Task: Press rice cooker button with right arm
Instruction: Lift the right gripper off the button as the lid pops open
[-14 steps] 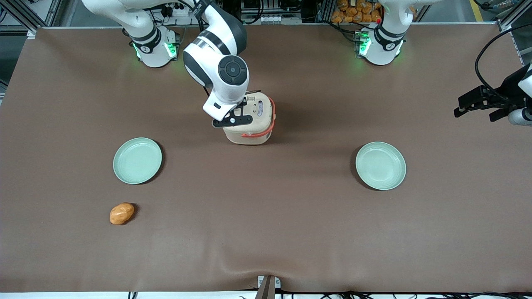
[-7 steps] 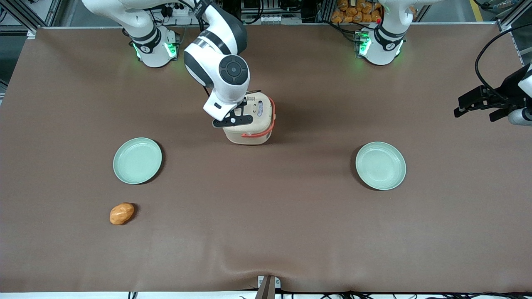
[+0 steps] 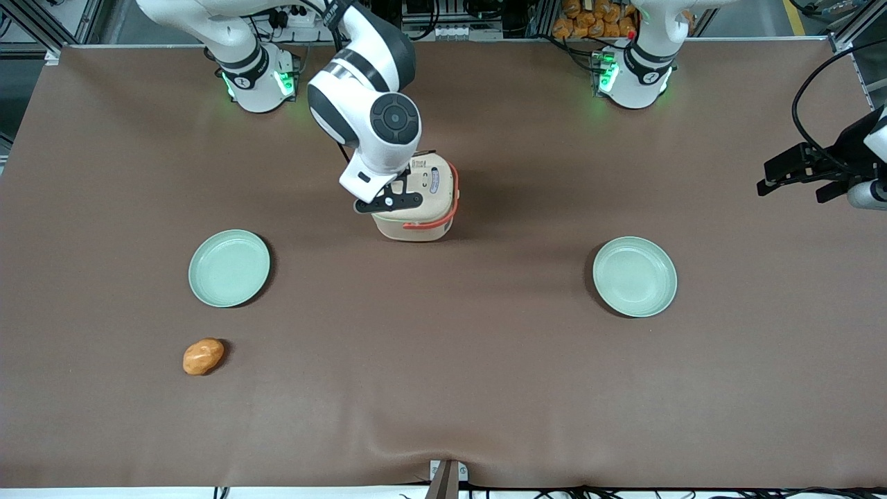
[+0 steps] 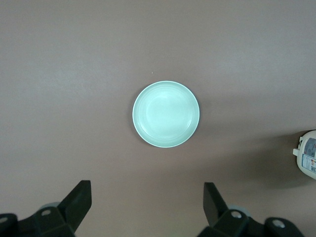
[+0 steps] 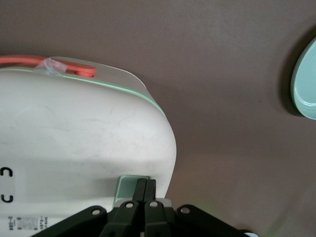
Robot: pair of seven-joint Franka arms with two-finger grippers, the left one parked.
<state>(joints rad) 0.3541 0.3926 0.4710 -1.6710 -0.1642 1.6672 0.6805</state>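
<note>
front view, going from the camera end outward: nearest is an orange-brown potato-looking thing (image 3: 203,356) sitting on the brown table cover (image 3: 443,388), toward the working arm's end. a bit farther from the camera, just above it in line, is a mint-green plate (image 3: 229,268), and a second mint-green plate (image 3: 635,276) lies well apart toward the parked arm's end, about the same depth. farther again, around mid-table, is the rice cooker (image 3: 418,206), cream body, lid closed, pale green rim line, coral-orange bail handle (image 3: 435,222) folded down around the side nearer the camera. the right arm (image 3: 371,118) reaches down over it from its base even farther out, round dark joint cap facing up, and the gripper (image 3: 404,181) is right on the lid top. the wrist cam on that arm tells it best: the gripper (image 5: 145,185) has its two fingers pinched together with basically no gap, holding nothing, tips down on the small pale green button (image 5: 126,187) at the edge of the lid of the rice cooker (image 5: 84,133). looks like contact, though i can't tell whether the button is actually pushed in. the orange handle (image 5: 47,64) shows along the cooker's side there, and an edge of a green plate (image 5: 305,84) is visible off on the table.
</note>
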